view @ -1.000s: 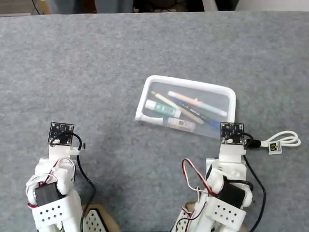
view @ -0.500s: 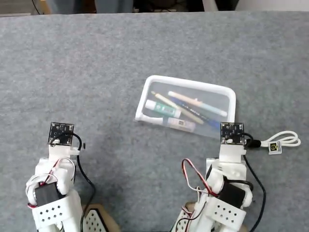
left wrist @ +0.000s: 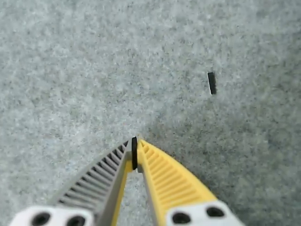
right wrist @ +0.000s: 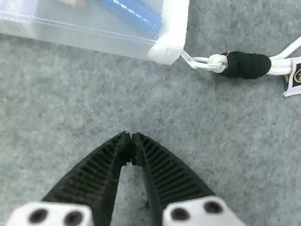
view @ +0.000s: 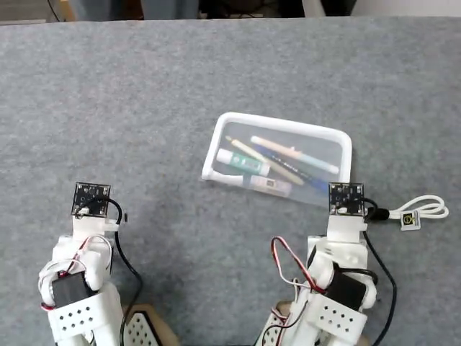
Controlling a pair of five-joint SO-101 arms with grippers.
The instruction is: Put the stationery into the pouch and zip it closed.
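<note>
A clear pouch (view: 277, 155) with a white rim lies at the table's middle, with several pens and a glue stick (view: 243, 163) inside it. Its corner (right wrist: 167, 47) appears in the right wrist view, joined to a white cord loop (right wrist: 244, 63) with a black sleeve. My right gripper (right wrist: 130, 141) is shut with nothing in it, just short of that corner. My left gripper (left wrist: 134, 151) is shut over bare grey felt, far to the pouch's left. In the high view both arms sit at the near edge, left (view: 90, 209) and right (view: 346, 205).
The white cord with a small tag (view: 410, 218) trails to the right of the pouch. A small black sliver (left wrist: 211, 83) lies on the felt ahead of my left gripper. Grey felt (view: 108, 101) covers the table all around.
</note>
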